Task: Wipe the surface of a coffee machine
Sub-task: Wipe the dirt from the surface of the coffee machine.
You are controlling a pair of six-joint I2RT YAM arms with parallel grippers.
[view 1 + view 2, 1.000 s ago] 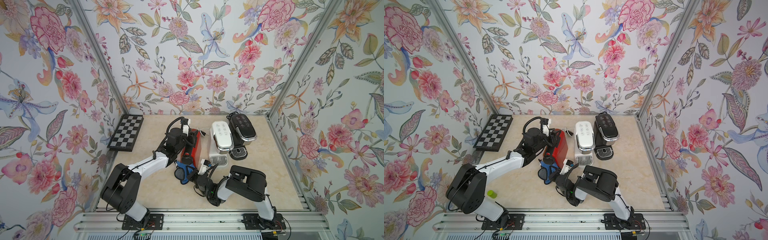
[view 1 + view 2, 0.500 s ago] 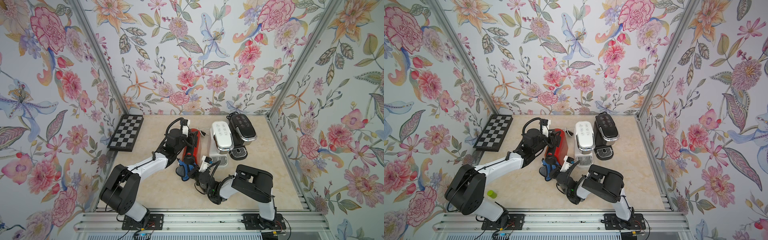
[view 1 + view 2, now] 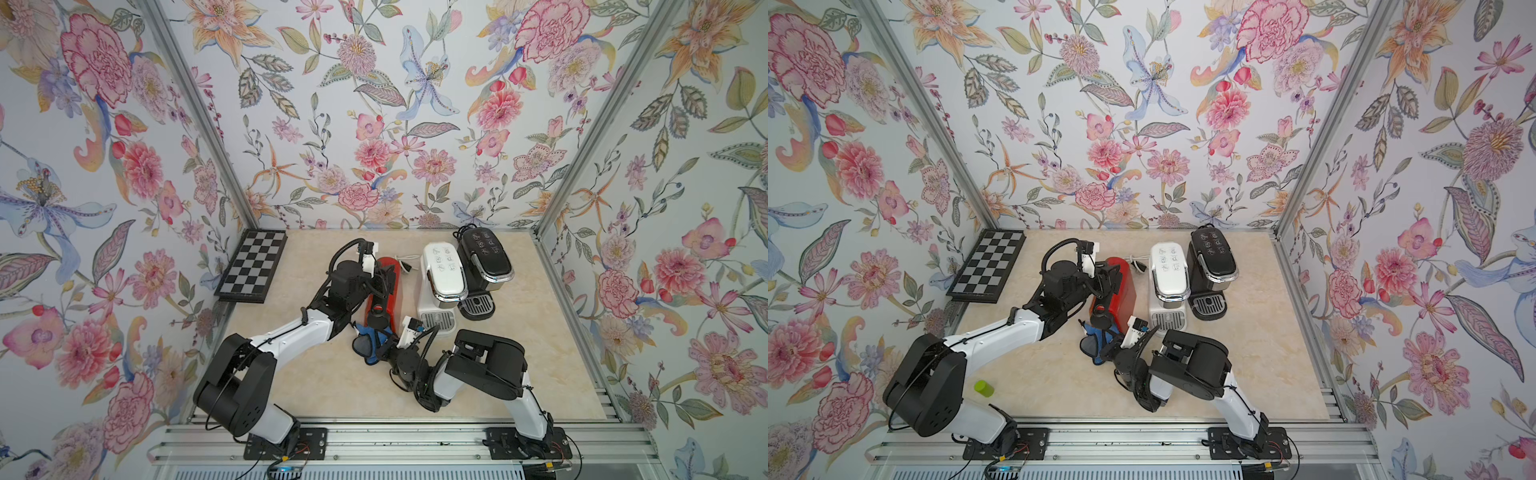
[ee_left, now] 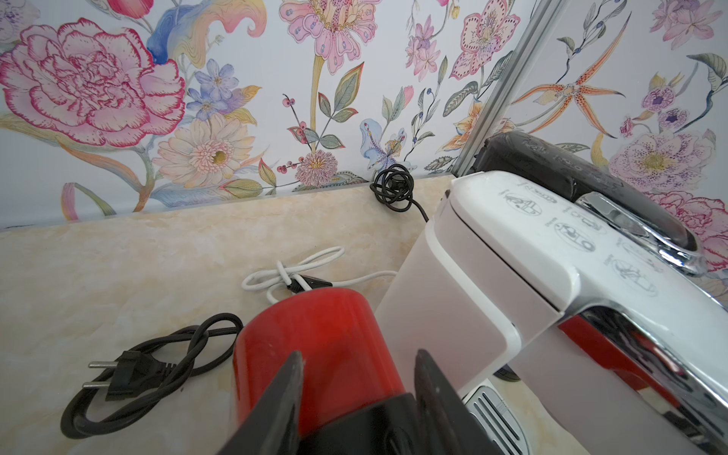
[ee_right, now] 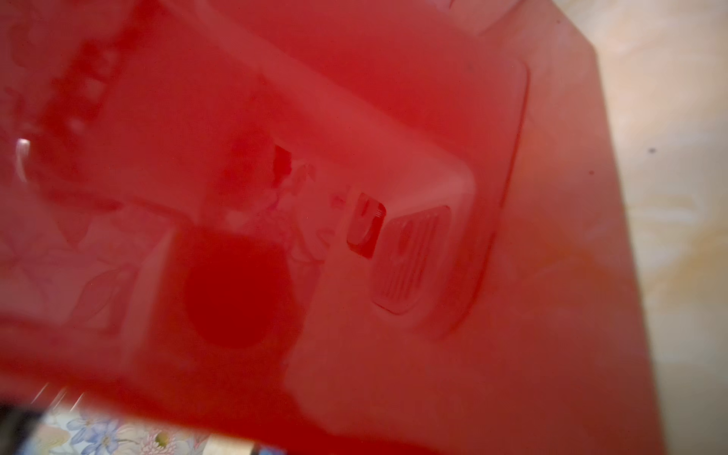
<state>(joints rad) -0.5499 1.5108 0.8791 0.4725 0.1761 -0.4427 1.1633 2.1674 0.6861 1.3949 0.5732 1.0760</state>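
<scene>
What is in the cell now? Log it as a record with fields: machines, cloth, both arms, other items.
machines: red coffee machine, white coffee machine, black coffee machine, side by side
cloth: blue cloth, at the red machine's front
left arm: jaws clamped on the red machine
right arm: jaws shut on the cloth
other: chessboard, small green object

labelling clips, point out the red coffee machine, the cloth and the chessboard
red coffee machine (image 3: 1123,286), in a top view, red side panel
cloth (image 3: 1097,333), in a top view, blue fold
chessboard (image 3: 988,266), in a top view, board's middle
</scene>
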